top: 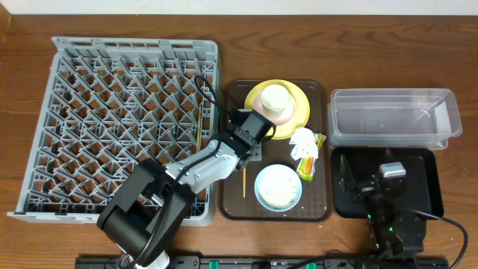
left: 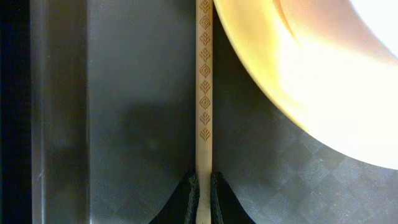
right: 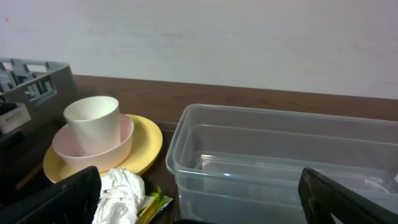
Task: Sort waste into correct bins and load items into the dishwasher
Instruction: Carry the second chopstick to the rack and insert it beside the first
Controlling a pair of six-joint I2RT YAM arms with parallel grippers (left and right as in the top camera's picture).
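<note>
The left gripper (left: 203, 194) is clamped on a chopstick (left: 204, 93), a slim wooden stick stamped with a leaf pattern. It lies flat on the tray (left: 124, 124), whose dark floor is finely textured. The glossy yellow rim of the plate (left: 311, 87) curves just beside the stick. On the other side the floor is bare up to the tray's raised wall. The right gripper (right: 199, 202) stands wide apart, holding nothing, near the clear tub (right: 280, 155). The grey lattice rack (top: 119, 127) lies beside the tray.
</note>
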